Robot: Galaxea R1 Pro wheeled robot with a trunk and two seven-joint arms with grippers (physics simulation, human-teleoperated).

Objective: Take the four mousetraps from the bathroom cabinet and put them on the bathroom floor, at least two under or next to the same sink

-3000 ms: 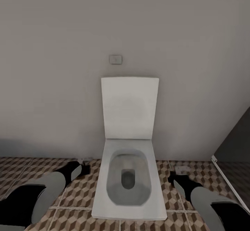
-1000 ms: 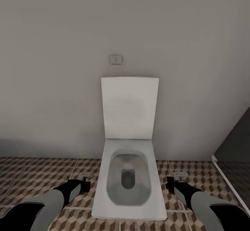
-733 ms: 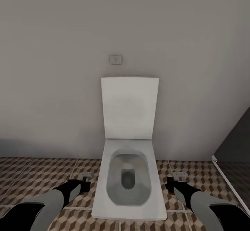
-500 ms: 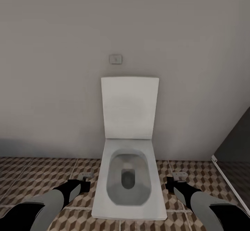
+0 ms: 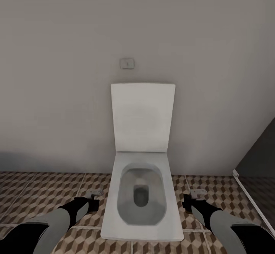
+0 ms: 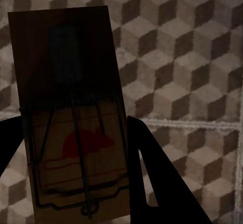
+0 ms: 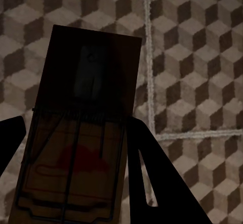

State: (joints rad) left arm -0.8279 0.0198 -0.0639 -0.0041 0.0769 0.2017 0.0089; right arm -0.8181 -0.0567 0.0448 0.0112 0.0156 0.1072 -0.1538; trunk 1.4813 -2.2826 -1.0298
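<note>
My left gripper [image 5: 93,197] and right gripper [image 5: 192,197] each clamp a mousetrap [image 6: 71,118] [image 7: 83,128] lengthwise above the bathroom floor [image 5: 34,192], flanking the toilet [image 5: 142,192].

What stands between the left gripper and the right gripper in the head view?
The white toilet, lid raised, stands between the left gripper and the right gripper, on the bathroom floor; the head view shows this.

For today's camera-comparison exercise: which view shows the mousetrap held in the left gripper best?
The left wrist view: the mousetrap looms large between the dark fingers, its red mouse print and wire plain. In the head view it is a small pale sliver at the left gripper.
</note>
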